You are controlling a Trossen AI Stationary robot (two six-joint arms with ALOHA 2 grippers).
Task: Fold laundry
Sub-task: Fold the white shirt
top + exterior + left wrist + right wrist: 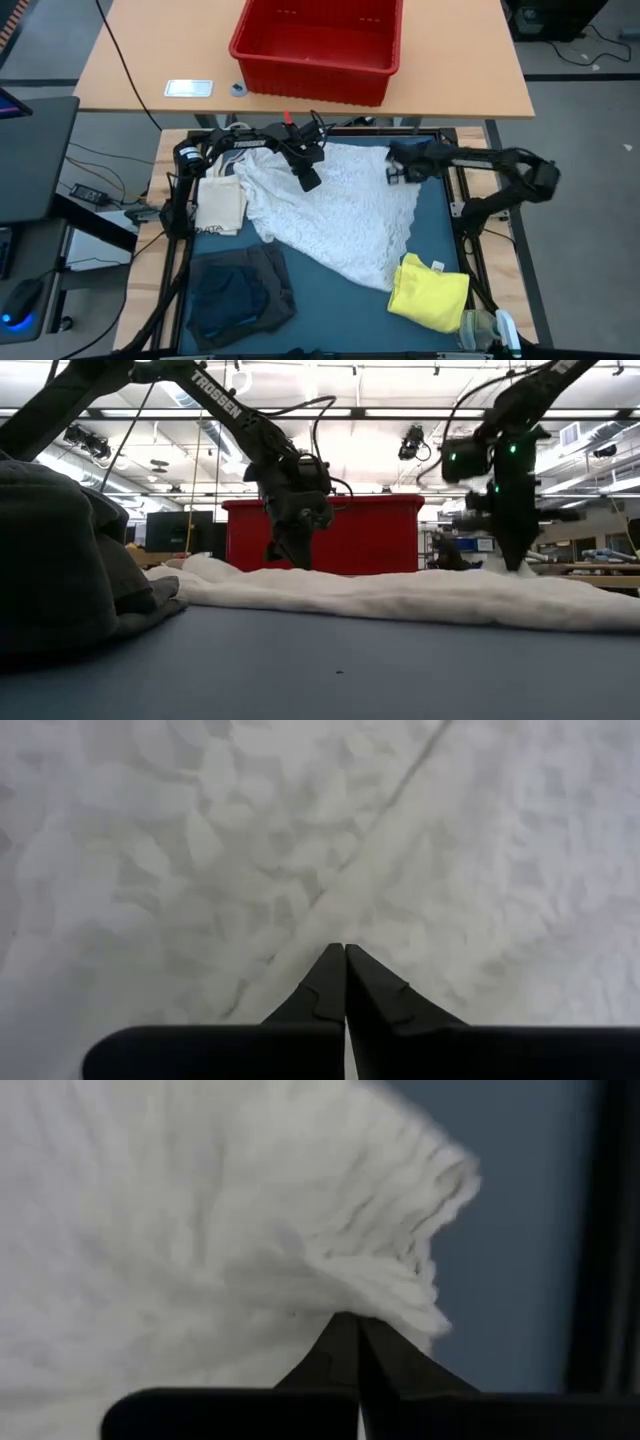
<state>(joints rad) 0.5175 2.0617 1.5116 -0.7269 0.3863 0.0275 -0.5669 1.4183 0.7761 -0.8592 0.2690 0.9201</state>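
The white lacy garment (pixel 335 210) lies spread over the middle of the worktop (pixel 440 235), from the far edge toward the near right corner. The left gripper (pixel 308 180) presses on its far part with fingers pressed together; whether it pinches cloth, I cannot tell. The right gripper (pixel 395 172) pinches the garment's far right edge, fingers closed on a fold. The yellow garment (pixel 430 292) lies at the near right corner, the dark grey garment (pixel 240 290) at the near left. A cream bag (pixel 220 205) lies at the left edge.
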